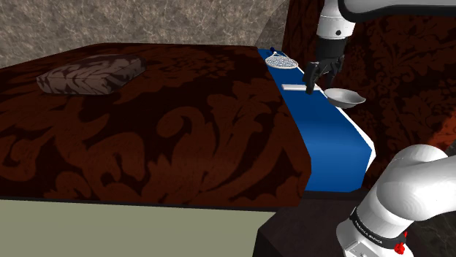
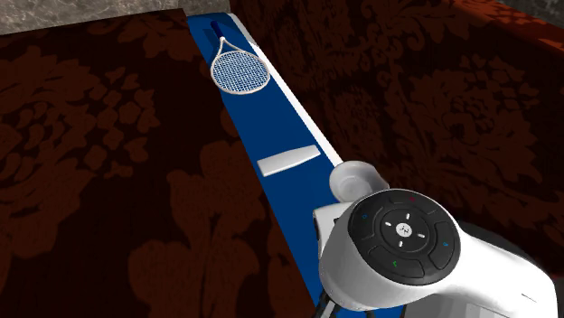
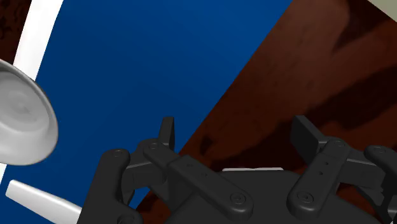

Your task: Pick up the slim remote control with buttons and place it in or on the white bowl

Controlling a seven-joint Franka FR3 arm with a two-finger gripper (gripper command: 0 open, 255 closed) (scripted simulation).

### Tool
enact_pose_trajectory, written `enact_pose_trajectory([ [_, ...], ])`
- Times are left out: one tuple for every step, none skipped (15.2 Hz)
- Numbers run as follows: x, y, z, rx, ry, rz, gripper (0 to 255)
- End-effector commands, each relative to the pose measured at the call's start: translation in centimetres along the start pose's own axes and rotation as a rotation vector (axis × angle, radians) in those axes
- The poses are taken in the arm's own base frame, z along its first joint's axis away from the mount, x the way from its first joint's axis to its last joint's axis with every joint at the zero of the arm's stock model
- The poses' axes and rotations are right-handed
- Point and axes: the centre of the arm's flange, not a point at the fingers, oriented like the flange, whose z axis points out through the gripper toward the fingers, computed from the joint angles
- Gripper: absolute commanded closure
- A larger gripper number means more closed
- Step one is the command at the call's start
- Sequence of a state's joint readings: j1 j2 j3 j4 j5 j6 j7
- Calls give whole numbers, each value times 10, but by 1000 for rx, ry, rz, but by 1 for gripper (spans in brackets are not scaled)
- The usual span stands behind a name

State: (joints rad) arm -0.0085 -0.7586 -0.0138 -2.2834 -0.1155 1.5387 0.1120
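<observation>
The slim white remote (image 1: pixel 294 87) (image 2: pixel 287 161) lies flat on the blue strip (image 1: pixel 332 146) that runs along the bed's side. Just to its right in the shoulder view stands the shallow pale bowl (image 1: pixel 345 97) (image 2: pixel 357 179) (image 3: pixel 22 121), by the strip's white edge. My black gripper (image 1: pixel 316 80) (image 3: pixel 235 127) hangs over the strip between remote and bowl. Its fingers stand apart and hold nothing. In the wrist view a slim white piece (image 3: pixel 44 200) beside the bowl looks like the remote's end. In the second exterior view my hand (image 2: pixel 398 244) covers the gripper.
A white racket (image 1: pixel 281 61) (image 2: pixel 239 68) lies at the strip's far end. The bed (image 1: pixel 161 124) has a dark red patterned cover, with a brown pillow (image 1: pixel 91 75) at its far left. My stand (image 1: pixel 307 234) is at the lower right.
</observation>
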Motion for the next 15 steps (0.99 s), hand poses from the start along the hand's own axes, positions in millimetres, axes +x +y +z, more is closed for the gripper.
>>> enact_pose_trajectory([
  [0, 0, 0, 0, 0, 0, 0],
  [3, 13, 4, 3, 1, -29, 0],
  [7, 25, 8, 7, 2, -57, 0],
  [11, 38, 12, 10, 3, -86, 0],
  [15, 50, 16, 14, 4, -115, 0],
  [20, 62, 20, 17, 4, -143, 0],
  [25, 74, 24, 21, 5, -172, 0],
  [30, 86, 28, 24, 6, -200, 0],
  [36, 98, 32, 27, 7, -229, 0],
  [42, 110, 36, 31, 8, -258, 0],
  [48, 121, 40, 34, 9, -286, 0],
  [55, 132, 44, 38, 10, -315, 0],
  [62, 143, 49, 41, 11, -344, 0],
  [69, 154, 53, 45, 12, -372, 0],
  [77, 164, 57, 48, 13, -401, 0],
])
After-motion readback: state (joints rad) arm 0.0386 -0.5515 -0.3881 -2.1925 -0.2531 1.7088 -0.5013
